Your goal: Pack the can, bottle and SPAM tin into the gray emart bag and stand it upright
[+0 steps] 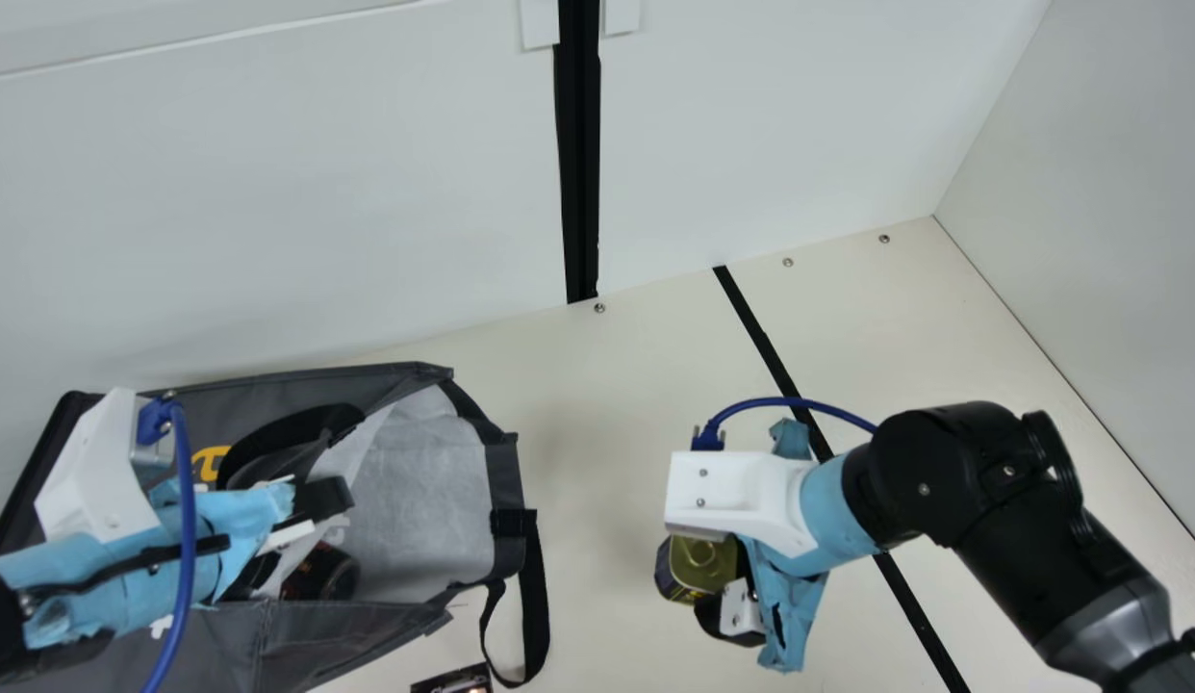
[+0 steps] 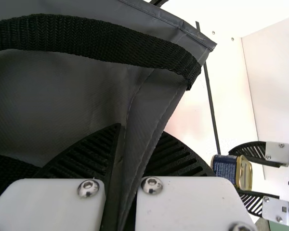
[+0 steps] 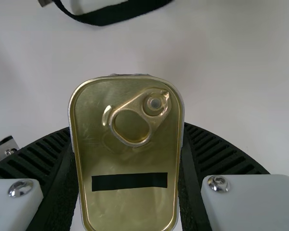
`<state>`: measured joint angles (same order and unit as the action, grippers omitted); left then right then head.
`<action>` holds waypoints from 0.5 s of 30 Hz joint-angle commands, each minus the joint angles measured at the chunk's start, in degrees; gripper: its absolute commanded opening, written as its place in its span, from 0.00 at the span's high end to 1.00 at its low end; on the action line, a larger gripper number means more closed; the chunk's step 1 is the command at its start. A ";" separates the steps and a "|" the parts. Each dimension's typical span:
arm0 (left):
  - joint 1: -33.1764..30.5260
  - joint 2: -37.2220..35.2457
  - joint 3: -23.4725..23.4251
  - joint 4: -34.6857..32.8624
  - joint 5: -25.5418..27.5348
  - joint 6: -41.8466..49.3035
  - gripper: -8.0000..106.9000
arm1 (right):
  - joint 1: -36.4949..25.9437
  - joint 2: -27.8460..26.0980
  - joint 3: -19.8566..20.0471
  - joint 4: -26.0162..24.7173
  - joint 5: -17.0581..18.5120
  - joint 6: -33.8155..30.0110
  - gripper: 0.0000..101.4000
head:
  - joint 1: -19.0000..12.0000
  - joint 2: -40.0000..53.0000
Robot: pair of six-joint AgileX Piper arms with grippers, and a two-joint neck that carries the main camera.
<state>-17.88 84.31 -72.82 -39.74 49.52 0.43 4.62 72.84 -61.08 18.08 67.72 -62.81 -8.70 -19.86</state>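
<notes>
We see the gray emart bag (image 1: 309, 640) lying on its side on the bench (image 1: 607, 414), mouth open on a pale lining, a fold pinched in our left hand (image 1: 307, 534). Inside rests a dark round-ended item (image 1: 323, 575); can or bottle, we can't tell. Our right hand (image 1: 701, 582) grips the blue-sided, gold-lidded SPAM tin (image 3: 125, 159), ring-pull flat, outside the bag.

You're seeing a gray bag (image 1: 309, 389); a gold-lidded, blue-sided tin (image 3: 127, 158); a cream table (image 1: 597, 404) carrying a black stripe (image 1: 767, 346).
</notes>
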 commanded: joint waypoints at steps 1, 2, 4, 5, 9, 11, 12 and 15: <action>0.00 0.00 0.00 0.00 0.00 0.00 1.00 | 1.00 0.26 -0.06 0.48 -0.13 -0.23 1.00 | -1.30 -0.14; 0.00 0.00 0.00 0.00 0.00 0.00 1.00 | 1.40 0.36 -0.10 0.71 -0.18 -0.39 1.00 | -1.30 -0.14; 0.00 0.00 0.00 0.00 0.00 0.00 1.00 | 2.11 0.56 -0.18 1.11 -0.29 -0.65 1.00 | -1.30 -0.14; 0.00 0.00 0.00 0.00 0.00 0.00 1.00 | 2.43 0.66 -0.20 1.28 -0.41 -0.84 1.00 | -1.30 -0.14; 0.00 0.00 0.00 0.00 0.00 0.00 1.00 | 3.31 1.12 -0.13 2.25 -1.00 -1.83 1.00 | -1.30 -0.14; 0.00 0.00 0.00 0.00 0.00 0.00 1.00 | 3.43 1.35 -0.12 3.70 -1.23 -2.97 1.00 | -1.30 -0.14; 0.00 0.00 0.00 0.00 0.00 0.00 1.00 | 3.45 1.43 -0.10 4.56 -1.35 -3.67 1.00 | -1.30 -0.14; 0.00 0.00 0.00 0.00 0.00 0.00 1.00 | 3.36 1.53 0.06 7.32 -1.90 -6.32 1.00 | -1.30 -0.14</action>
<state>-17.88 84.31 -72.82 -39.74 49.52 0.43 8.06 74.31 -61.10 23.93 66.02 -67.64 -8.70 -19.95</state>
